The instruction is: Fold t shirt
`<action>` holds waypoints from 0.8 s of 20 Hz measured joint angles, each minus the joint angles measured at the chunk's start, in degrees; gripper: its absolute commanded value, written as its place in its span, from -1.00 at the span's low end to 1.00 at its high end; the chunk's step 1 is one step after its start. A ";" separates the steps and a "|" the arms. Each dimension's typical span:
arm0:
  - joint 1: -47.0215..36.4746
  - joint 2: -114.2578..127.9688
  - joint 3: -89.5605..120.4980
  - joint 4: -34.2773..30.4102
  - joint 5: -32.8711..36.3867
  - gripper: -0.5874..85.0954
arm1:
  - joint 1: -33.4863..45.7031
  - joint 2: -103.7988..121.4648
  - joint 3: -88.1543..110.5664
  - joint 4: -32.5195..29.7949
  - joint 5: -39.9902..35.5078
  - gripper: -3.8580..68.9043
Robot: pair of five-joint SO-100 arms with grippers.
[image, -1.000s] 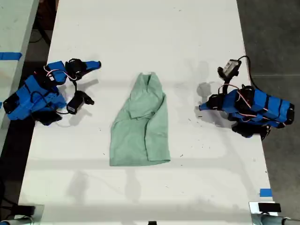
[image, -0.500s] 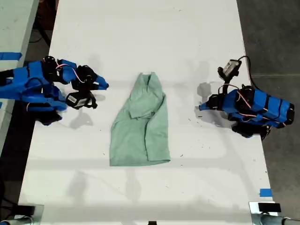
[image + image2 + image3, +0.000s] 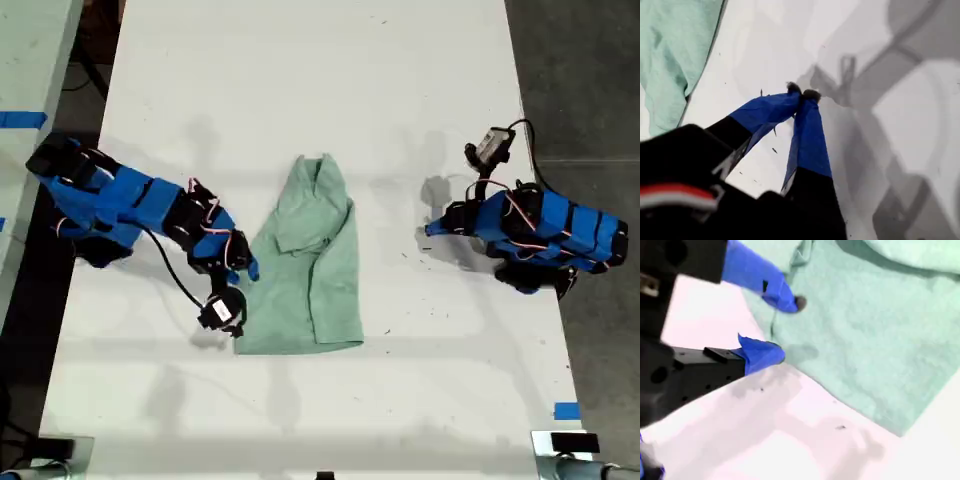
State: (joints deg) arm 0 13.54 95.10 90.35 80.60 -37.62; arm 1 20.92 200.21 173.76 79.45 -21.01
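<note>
Mint-green cloth, the t shirt [image 3: 304, 262], is spread creased at the middle of the white table [image 3: 310, 80]. My second gripper [image 3: 782, 327] is held at its edge, jaws apart. My first gripper [image 3: 802, 94] is kept aside, jaws pressed together, empty.

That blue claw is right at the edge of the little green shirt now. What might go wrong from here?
My second gripper is open right at the t shirt hem, one fingertip over the cloth, the other near the bare table. It could pinch just one layer of this already folded shirt, or miss the edge. Pulling might drag the whole shirt instead of folding it, since my first gripper is shut and away from the cloth.
</note>
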 measured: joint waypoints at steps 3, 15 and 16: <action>4.66 -3.78 1.05 -5.54 -3.60 -0.24 | 0.00 0.00 0.00 0.00 0.00 -0.86; 6.94 -4.57 22.32 -24.08 -6.50 -0.26 | 0.00 0.00 0.00 0.00 0.00 -0.86; 6.94 -4.57 22.85 -25.05 -6.59 -0.27 | 0.00 0.00 0.00 0.00 0.00 -0.86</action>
State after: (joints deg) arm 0 20.48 90.53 113.20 55.55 -44.21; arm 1 20.92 200.21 173.76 79.45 -21.01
